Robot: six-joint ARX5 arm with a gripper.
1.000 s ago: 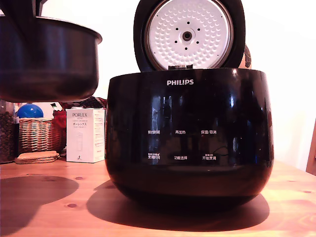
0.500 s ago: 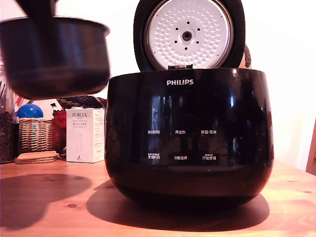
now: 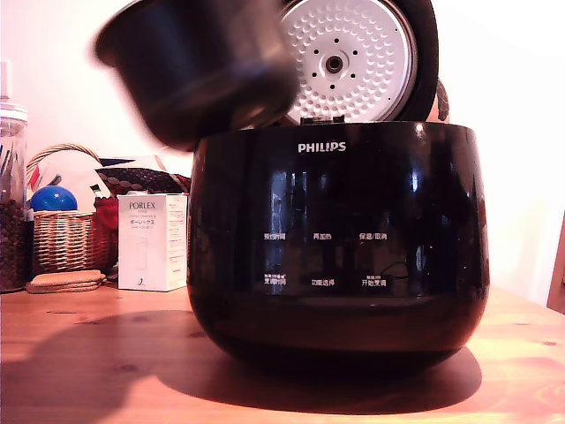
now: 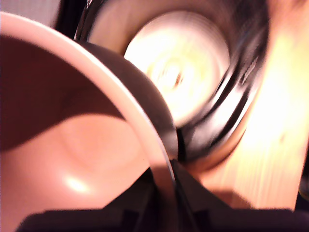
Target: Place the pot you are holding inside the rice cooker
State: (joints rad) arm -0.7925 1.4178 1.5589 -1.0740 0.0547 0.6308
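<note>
On the desk (image 3: 88, 353) I count one rice cooker (image 3: 335, 247), one white box (image 3: 152, 240), one wicker basket (image 3: 64, 237) with a blue ball (image 3: 53, 198) in it, one glass jar (image 3: 11, 203) at the exterior view's left edge and a small flat stack of coasters (image 3: 64, 281). One pot (image 3: 199, 66) hangs in the air, motion-blurred, above the cooker's rim at the exterior view's left, covering part of the open lid (image 3: 362, 57) and its dimpled silver plate.

Half a second ago the pot sat lower and far off to the exterior view's left, clear of the cooker; it has since risen and swung toward the cooker, tilted now, and its shadow on the desk has spread up to the cooker's base.

I read "PHILIPS" in white on the cooker's front, with six small white Chinese button labels below, too small for me to read. The box says "PORLEX".

From the wrist view my end effector (image 4: 164, 191) is clamped on the pot's thin rim, one dark finger (image 4: 193, 198) outside the wall.
</note>
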